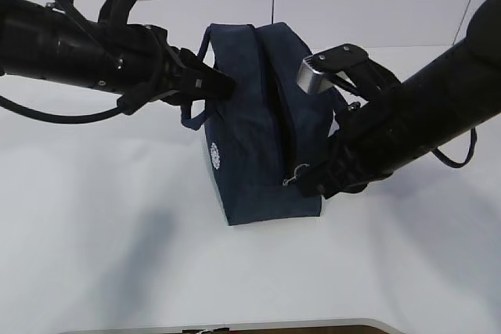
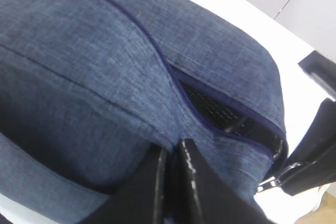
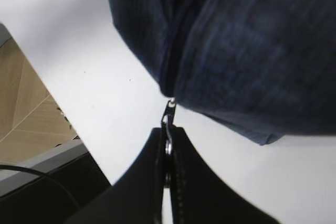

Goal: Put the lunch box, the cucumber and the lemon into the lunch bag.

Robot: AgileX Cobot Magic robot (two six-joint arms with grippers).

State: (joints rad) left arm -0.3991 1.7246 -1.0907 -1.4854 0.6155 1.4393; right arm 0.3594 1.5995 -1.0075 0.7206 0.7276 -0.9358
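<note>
Nearest the camera in the exterior view is bare white desk (image 1: pixel 117 256). Next comes the low front corner of the lunch bag (image 1: pixel 258 146), a dark navy fabric box standing on the desk with a small white round logo (image 1: pixel 217 155) on its left face.

At that front corner the right fingers (image 3: pixel 167 145) are pressed together on the silver zipper pull (image 3: pixel 168 116). In the right wrist view the pull runs straight from the fingertips up to the end of the zipper seam, so the bag lies just beyond and above the fingers, with its fabric filling the upper right of that view. In the exterior view the right fingers (image 1: pixel 313 180) sit against the bag's right side, with the pull (image 1: pixel 293 175) just to their left.

Farther back, the left fingers (image 1: pixel 223 84) reach in from the left and are pinched on the bag's fabric at its upper left edge, beside a loop handle (image 1: pixel 205 44). In the left wrist view the left fingers (image 2: pixel 173 177) are closed on a fold of cloth; the bag spreads above and ahead of them, and the zipper seam (image 2: pixel 226 116) gapes partly open just beyond the fingertips to the right, showing a dark interior whose contents cannot be made out.
</note>
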